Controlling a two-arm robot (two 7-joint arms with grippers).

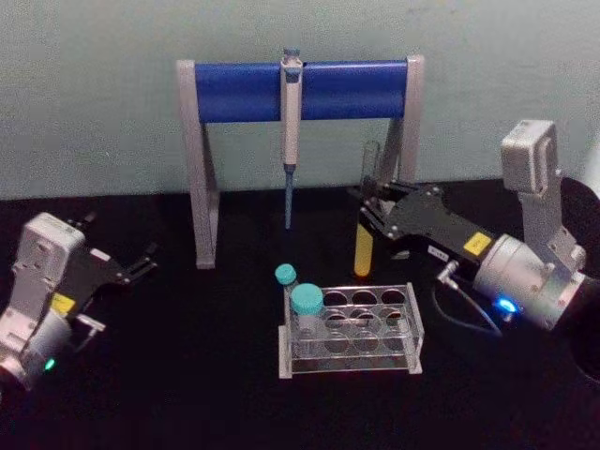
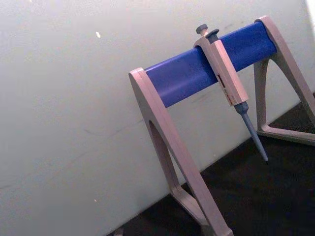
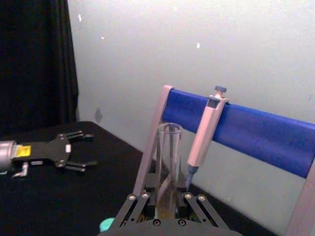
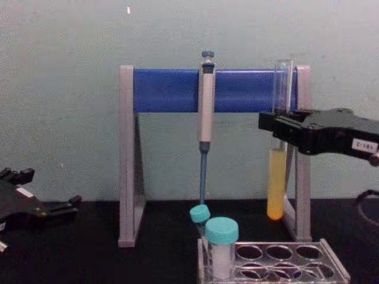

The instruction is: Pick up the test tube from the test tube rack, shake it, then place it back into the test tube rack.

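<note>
My right gripper (image 1: 367,214) is shut on the test tube (image 1: 366,225), a long clear glass tube with yellow liquid in its lower part. It holds the tube upright in the air, above and behind the test tube rack (image 1: 352,330). In the chest view the test tube (image 4: 277,165) hangs clear of the rack (image 4: 278,260), with the right gripper (image 4: 273,127) clamped at its middle. The right wrist view shows the tube's open top (image 3: 169,147) rising between the fingers. My left gripper (image 1: 142,263) rests open at the left of the table.
Two teal-capped vials (image 1: 306,309) stand in the rack's left end. Behind it rises a grey-and-blue pipette stand (image 1: 300,91) with a pipette (image 1: 291,131) hanging from its bar. The black table (image 1: 187,394) meets a pale wall behind.
</note>
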